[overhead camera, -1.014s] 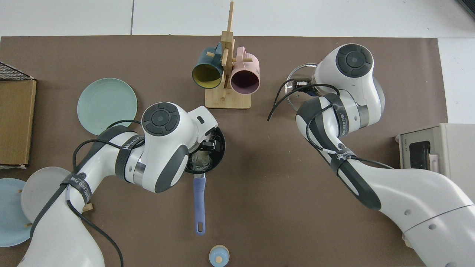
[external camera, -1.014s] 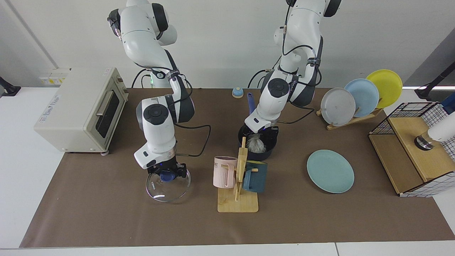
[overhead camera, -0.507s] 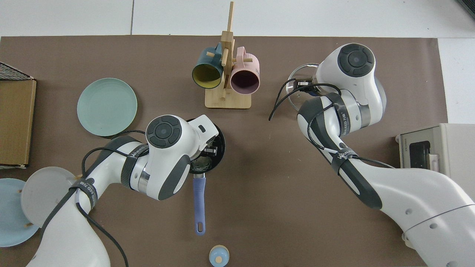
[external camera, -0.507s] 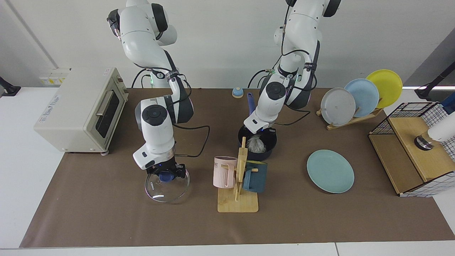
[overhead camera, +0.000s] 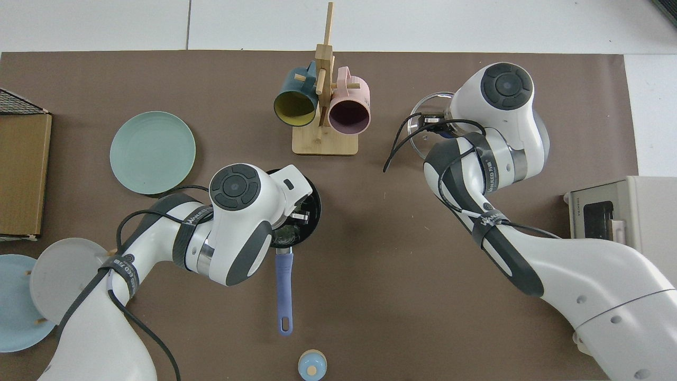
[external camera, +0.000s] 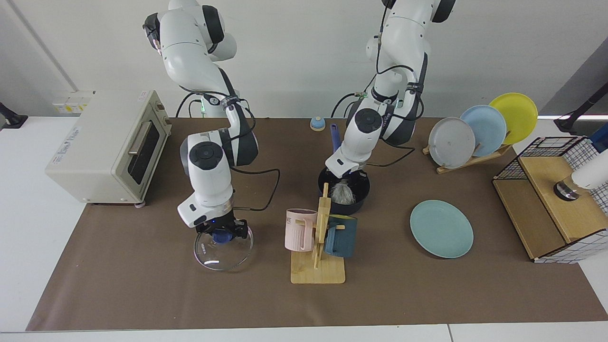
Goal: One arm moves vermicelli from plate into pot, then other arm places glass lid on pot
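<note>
The vermicelli (external camera: 341, 193) (overhead camera: 286, 236) lies as a whitish bunch inside the dark navy pot (external camera: 361, 194) (overhead camera: 314, 197). The pot's blue-purple handle (overhead camera: 284, 286) points away from the mug rack. My left gripper (external camera: 348, 179) (overhead camera: 302, 208) is down in the pot, closed on the vermicelli. The teal-green plate (external camera: 441, 229) (overhead camera: 152, 152) lies bare beside the pot. The glass lid (external camera: 223, 254) (overhead camera: 419, 108) rests on the mat. My right gripper (external camera: 222, 234) stands over it, shut on its blue knob (external camera: 221, 237).
A wooden mug rack (external camera: 317, 271) with a pink and a dark teal mug stands just in front of the pot. A toaster oven (external camera: 109, 142), a rack of grey, blue and yellow plates (external camera: 484, 128) and a wire-and-wood shelf (external camera: 551, 199) line the table's ends.
My left gripper has gone down into the pot and closed on the vermicelli. The right arm shifted only slightly, still on the lid's knob.
</note>
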